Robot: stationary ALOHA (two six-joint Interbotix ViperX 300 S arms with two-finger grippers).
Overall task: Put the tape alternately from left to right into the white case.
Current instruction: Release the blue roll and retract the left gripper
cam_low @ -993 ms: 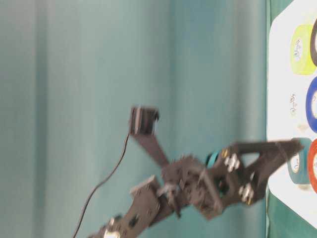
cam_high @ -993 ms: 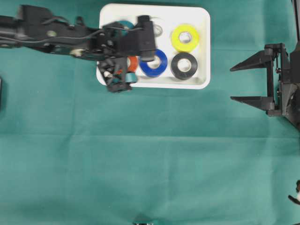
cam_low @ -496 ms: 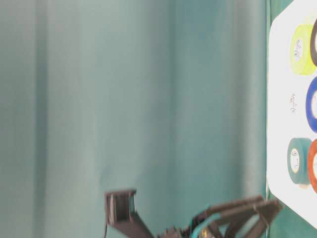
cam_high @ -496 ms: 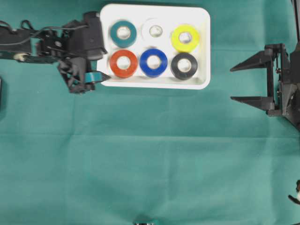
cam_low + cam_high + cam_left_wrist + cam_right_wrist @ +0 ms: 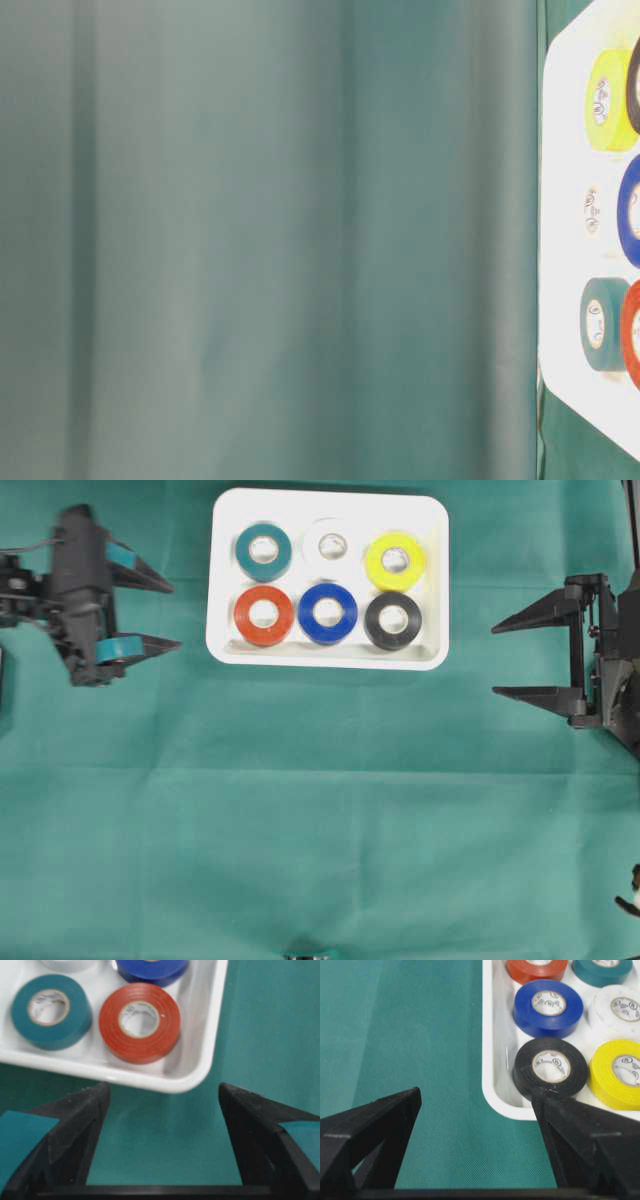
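Looking down on the counter (image 5: 320, 830), all six rolls sit inside the white case (image 5: 440, 580), two rows of three: teal (image 5: 263, 550), white (image 5: 327, 546), yellow (image 5: 395, 560) far, red (image 5: 264, 615), blue (image 5: 327, 612), black (image 5: 392, 620) near. The left tool (image 5: 145, 610) stands released and empty just left of the case, the nearer of the two; the right tool (image 5: 520, 658), also spread and empty, waits well apart to the right. No roll seems left outside.

Both arms are matte black. The left gripper (image 5: 150, 612) has two tapering, pointed black fingers (image 5: 148, 580) with teal tape patches near their bases, and a thin black cable (image 5: 28, 548) runs along its body. The right gripper (image 5: 520, 658) shows two long triangular black fingers (image 5: 535, 612) on a boxy black frame.
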